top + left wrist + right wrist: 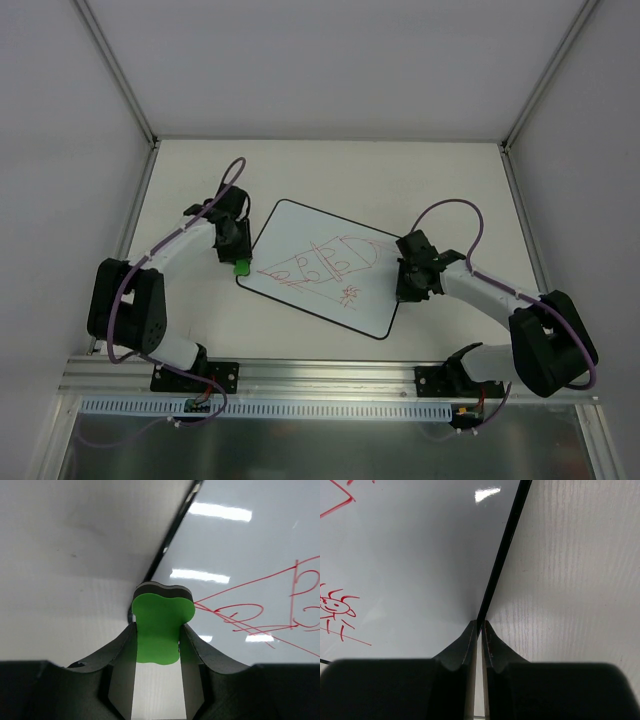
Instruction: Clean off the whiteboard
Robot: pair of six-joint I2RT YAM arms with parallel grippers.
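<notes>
Overhead and wrist views of a white table (450,180) with a faint, wood-like grain, enclosed by pale walls. At left, the left gripper (237,257) points down at the whiteboard's left edge. Its two dark, tapered fingers (192,647) are parted only by the width of a small green eraser (161,617), which they clamp by its narrow waist. The eraser is a lobed foam block with a matte green face and a dark felt-like layer on its far side. That dark layer sits right at the board's thin black border, though contact cannot be confirmed. At centre, the whiteboard (300,232) lies flat on the table, rotated so that its rounded corners point obliquely. Its glossy surface (it mirrors the ceiling lights as bright bars) carries red line scribbles (322,265): overlapping triangles, a half-round arc and several loops. Towards the near right corner there is a small sun face (334,605) with short rays. At right, the right gripper (404,290) stands at the board's right edge. Its smooth dark fingers (462,645) are drawn together until only a thin slit remains. They hold nothing that can be seen, and the black border runs straight into that slit. One finger lies over the board and the other over the bare table. Whether the tips press on the border cannot be told.
</notes>
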